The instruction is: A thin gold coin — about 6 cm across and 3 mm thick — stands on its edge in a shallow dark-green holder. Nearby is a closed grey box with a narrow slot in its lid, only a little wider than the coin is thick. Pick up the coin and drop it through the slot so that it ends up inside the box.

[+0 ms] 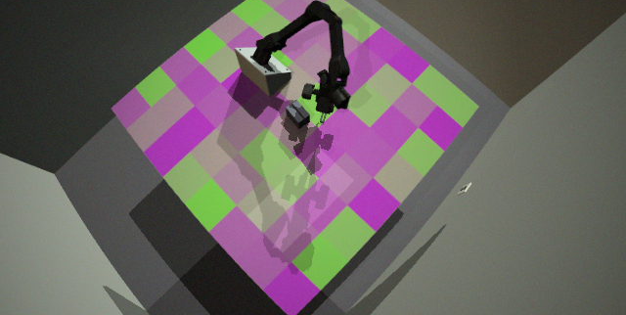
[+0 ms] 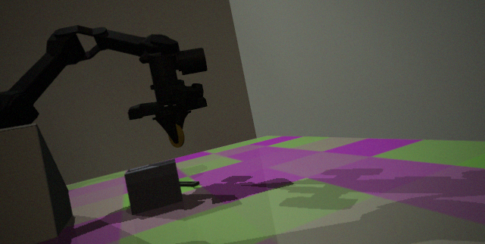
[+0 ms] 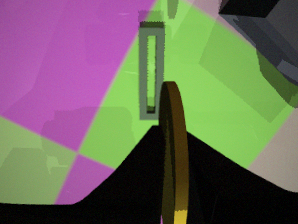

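The gripper (image 2: 175, 132) is clamped on the gold coin (image 2: 177, 136), held on edge in open air, well above the checkered mat (image 2: 341, 168). The grey box (image 2: 153, 187) sits below and to the side, not touching it. The exterior view alone shows that height gap. The wrist view gives the coin (image 3: 173, 163) edge-on, with the green holder (image 3: 152, 72) beyond on a green square.

Gripper (image 2: 175, 132), clamped on the coin (image 2: 177, 136), hangs well above the worktop (image 2: 341, 183) with open air beneath. The grey box (image 2: 153, 187) stands below and to one side; the empty holder (image 3: 152, 71) lies low beside it.
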`<action>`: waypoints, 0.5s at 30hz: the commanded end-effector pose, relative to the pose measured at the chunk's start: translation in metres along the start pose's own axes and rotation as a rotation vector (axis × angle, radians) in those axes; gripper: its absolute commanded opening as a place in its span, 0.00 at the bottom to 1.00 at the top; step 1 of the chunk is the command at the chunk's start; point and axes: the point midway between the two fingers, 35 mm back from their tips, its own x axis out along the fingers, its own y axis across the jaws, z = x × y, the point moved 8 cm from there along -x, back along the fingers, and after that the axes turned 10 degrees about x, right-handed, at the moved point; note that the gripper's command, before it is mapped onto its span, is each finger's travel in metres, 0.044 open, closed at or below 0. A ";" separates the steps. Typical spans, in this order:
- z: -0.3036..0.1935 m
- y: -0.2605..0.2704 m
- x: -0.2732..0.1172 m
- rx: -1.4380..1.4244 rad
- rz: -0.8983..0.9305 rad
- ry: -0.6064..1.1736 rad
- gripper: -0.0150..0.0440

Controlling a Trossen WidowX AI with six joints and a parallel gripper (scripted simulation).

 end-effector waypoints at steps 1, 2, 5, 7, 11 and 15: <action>-0.001 0.000 -0.004 -0.046 0.001 0.004 0.25; -0.001 0.000 -0.004 -0.078 0.001 0.004 0.25; 0.000 -0.001 -0.004 -0.177 0.001 0.004 0.25; 0.001 -0.002 -0.004 -0.242 0.001 0.004 0.25; 0.002 -0.003 -0.004 -0.373 0.001 0.003 0.25; 0.003 -0.004 -0.004 -0.504 0.001 0.003 0.25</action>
